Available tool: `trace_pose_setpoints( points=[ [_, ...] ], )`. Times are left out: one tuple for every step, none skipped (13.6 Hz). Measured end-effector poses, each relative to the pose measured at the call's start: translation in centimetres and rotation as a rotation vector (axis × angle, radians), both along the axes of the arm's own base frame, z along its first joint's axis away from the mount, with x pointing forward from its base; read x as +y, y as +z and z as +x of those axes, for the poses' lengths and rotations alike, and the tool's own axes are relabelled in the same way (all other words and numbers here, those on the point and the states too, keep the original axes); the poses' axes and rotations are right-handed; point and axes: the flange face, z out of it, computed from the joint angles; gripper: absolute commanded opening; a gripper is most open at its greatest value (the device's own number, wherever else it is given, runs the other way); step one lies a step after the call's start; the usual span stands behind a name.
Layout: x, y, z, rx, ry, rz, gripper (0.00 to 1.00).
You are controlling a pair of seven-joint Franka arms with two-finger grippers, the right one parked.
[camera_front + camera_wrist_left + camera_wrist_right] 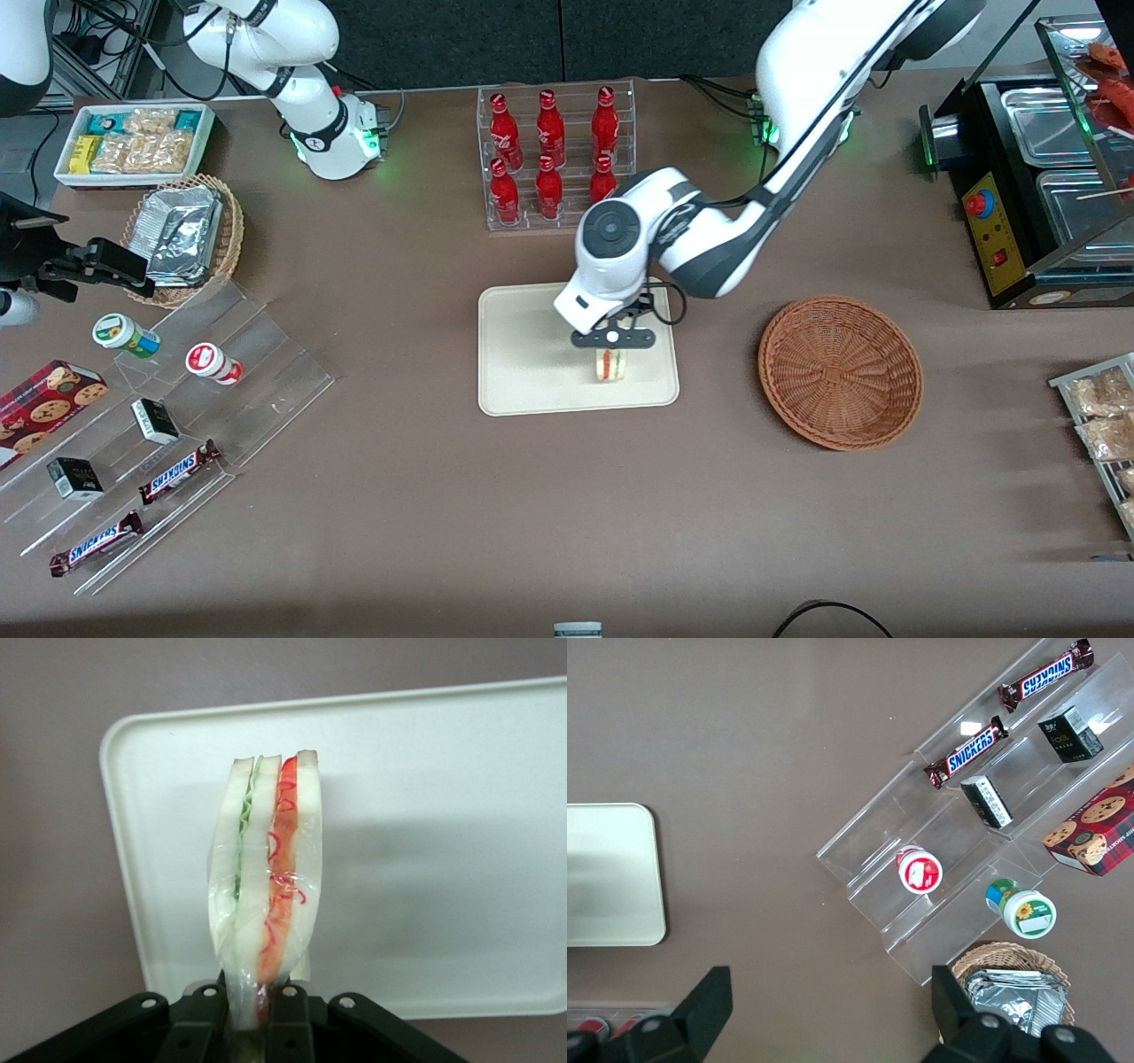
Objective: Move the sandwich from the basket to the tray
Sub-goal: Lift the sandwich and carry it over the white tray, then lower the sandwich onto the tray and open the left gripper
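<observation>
Gripper (612, 348): hanging over the tray (523, 390), clenching the sandwich (266, 877) by one end.
Sandwich: hanging edge-down from the fingers (288, 1028), wrap bunching at the grip; just above the tray or touching it, I cannot tell which.
Basket (840, 371): sitting empty beside the tray, toward the working arm's end.
Step, as I judge it: lowering for release, since the sandwich is already hanging over the tray.

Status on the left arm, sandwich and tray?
Claw shut on sandwich, over tray. Basket empty. Tray bare beneath, nothing in the way.
</observation>
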Motion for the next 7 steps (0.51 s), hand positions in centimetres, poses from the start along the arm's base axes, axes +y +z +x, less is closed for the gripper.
trace_pose_setpoints(
  points=[
    [-0.8,-0.9,-0.3,0.004,0.01,0.002,0.0],
    [-1.4,-1.6,-0.4,0.009,0.02,-0.001,0.0],
    [-1.9,-2.1,-0.4,0.008,0.026,-0.011,0.0],
    [-2.4,-2.6,-0.4,0.004,0.027,-0.02,0.0],
    [-2.9,-3.0,-0.6,-0.005,0.033,-0.028,0.0],
    [-3.3,-3.5,-0.8,-0.008,0.043,-0.034,0.0],
    [-3.6,-3.8,-0.9,-0.009,0.048,-0.038,0.0]
  ],
)
